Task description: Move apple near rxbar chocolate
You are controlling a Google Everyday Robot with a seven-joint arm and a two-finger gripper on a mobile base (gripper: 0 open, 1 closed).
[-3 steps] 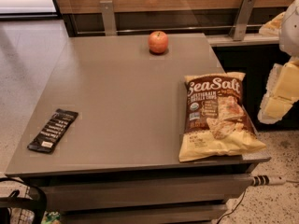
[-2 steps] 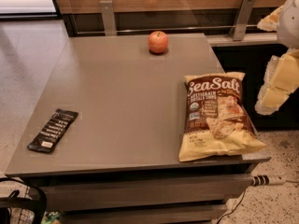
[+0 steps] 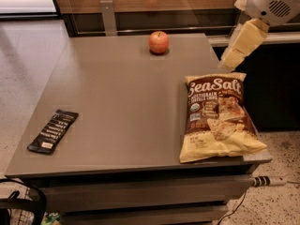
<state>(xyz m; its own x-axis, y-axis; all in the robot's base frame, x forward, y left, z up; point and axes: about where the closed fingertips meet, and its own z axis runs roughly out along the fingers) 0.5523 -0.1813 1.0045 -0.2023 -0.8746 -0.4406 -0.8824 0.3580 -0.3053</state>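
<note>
The apple [image 3: 159, 42] is small, round and red-orange, and it stands at the far edge of the grey table [image 3: 126, 93], near the middle. The rxbar chocolate [image 3: 53, 131] is a flat black bar with white lettering, and it lies near the table's front left corner, far from the apple. My arm [image 3: 262, 6] comes in at the top right. Its pale gripper end [image 3: 229, 61] hangs over the table's far right edge, to the right of the apple and apart from it. It holds nothing that I can see.
A large brown-and-yellow Sea Salt chip bag [image 3: 218, 116] lies on the table's right side, reaching the front right corner. A wood-panelled wall with a metal post [image 3: 108, 17] runs behind the table. A cable [image 3: 269, 181] lies on the floor at lower right.
My arm has moved left and up from the right edge of the view toward the table's far right edge. The apple, the bar and the bag have not moved.
</note>
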